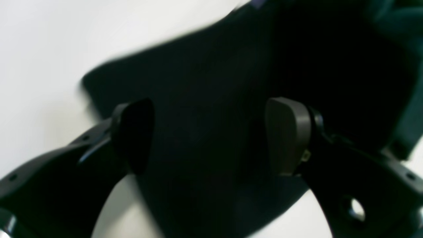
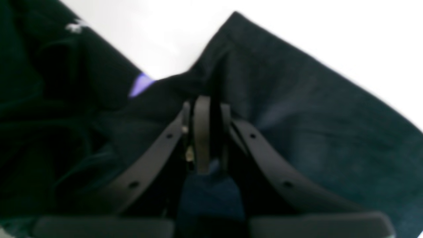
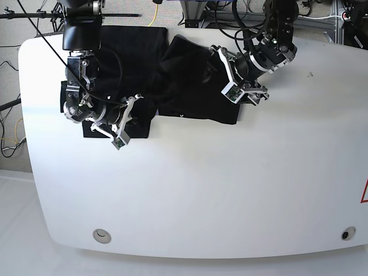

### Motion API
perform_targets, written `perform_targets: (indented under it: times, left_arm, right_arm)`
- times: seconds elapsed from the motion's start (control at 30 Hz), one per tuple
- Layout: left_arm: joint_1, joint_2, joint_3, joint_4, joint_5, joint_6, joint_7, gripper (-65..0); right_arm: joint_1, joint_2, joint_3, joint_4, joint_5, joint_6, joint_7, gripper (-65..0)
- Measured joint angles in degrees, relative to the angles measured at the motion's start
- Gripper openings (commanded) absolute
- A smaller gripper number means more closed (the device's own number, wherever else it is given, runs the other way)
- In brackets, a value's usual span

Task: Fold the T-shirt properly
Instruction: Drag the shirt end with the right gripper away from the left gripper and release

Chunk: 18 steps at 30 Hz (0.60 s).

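**Inspector:** White worktop [image 3: 201, 190] with rounded corners fills the base view; cables and frame parts crowd the far edge at 12 o'clock. Where does the garment lie?

**Assistant:** The T-shirt [image 3: 190, 86] lies bunched along the far part of the worktop, from about 10 o'clock to 1 o'clock of the surface's middle. It is rumpled, not flat: one dark mass runs under each arm, with a ridge of cloth between them.

**Inspector:** Left hand?

**Assistant:** The left hand [image 1: 211, 135] stands with its two pads wide apart above black cloth. In the left wrist view nothing sits between the pads; the shirt's edge runs past behind them, with bare white worktop at 9 o'clock. In the base view this hand hangs over the shirt's 3 o'clock end.

**Inspector:** Right hand?

**Assistant:** The right hand [image 2: 205, 109] has its pads drawn together. In the right wrist view a fold of the T-shirt rises to the tips and seems pinched there, though the picture is blurred. A purple patch [image 2: 140, 84] shows at 10 o'clock of the tips, and a speck of white lettering [image 2: 74, 27] further toward 10 o'clock.

**Inspector:** Position on the worktop?

**Assistant:** At the shirt's 9 o'clock end, low over the cloth.
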<state>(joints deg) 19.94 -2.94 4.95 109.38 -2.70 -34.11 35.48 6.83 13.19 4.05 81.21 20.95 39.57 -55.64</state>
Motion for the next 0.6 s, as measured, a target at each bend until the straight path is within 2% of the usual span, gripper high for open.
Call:
perform_targets:
  times: [0.17,0.27,0.43,0.6]
  left_arm:
    - [-0.15,0.07,0.02,-0.24,3.45,-0.02,-0.17,-17.4]
    - [-0.46,0.28,0.02,-1.07,6.1,-0.02,-0.44,-20.4]
    - [-1.73,0.37,0.02,-3.58,9.29,-0.07,-0.42,-32.6]
    - [-3.34,0.48,0.02,-8.2,9.09,-0.07,-0.94,-51.4]
  right_arm:
    - [-0.33,0.04,0.04,3.56,0.31,0.11,-0.17,-61.1]
    - [-0.2,0.15,1.11,6.38,0.37,0.22,-0.13,-61.1]
    - [-0.15,0.68,3.93,10.86,0.31,0.37,-0.11,-61.1]
    - [-0.63,0.92,6.36,14.12,0.24,0.33,-0.15,-61.1]
